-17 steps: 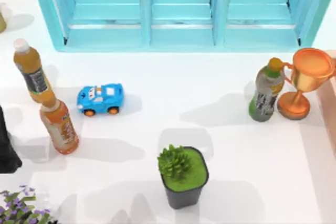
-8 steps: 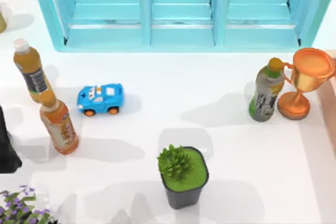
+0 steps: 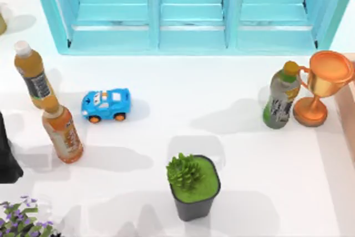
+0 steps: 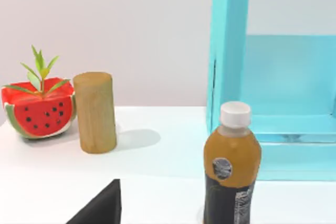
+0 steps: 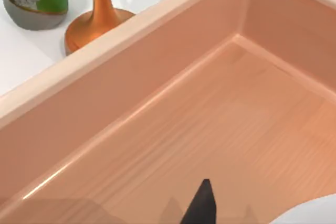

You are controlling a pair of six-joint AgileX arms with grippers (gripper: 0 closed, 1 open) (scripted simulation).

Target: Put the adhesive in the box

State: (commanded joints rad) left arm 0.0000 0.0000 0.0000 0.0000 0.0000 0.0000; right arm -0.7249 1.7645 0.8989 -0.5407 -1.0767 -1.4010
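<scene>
The box [image 5: 173, 124] is a pale wooden tray with raised walls, and its inside is bare; its edge [image 3: 348, 116] shows at the table's right side. My right gripper [image 5: 202, 203] hangs over the inside of the box as a dark tip. A pale rounded shape [image 5: 315, 211] sits at the corner of the right wrist view; I cannot tell what it is. The adhesive is not identifiable in these frames. My left gripper [image 3: 6, 156] is parked at the table's left edge, and a dark part of it [image 4: 100, 208] shows in the left wrist view.
A turquoise cabinet [image 3: 188, 9] spans the back. On the left stand two orange bottles [image 3: 34, 76] [image 3: 62, 129] and a blue toy car [image 3: 106, 104]. A potted plant [image 3: 193, 186] is front centre. A green bottle [image 3: 282, 96] and a trophy [image 3: 321, 84] stand beside the box.
</scene>
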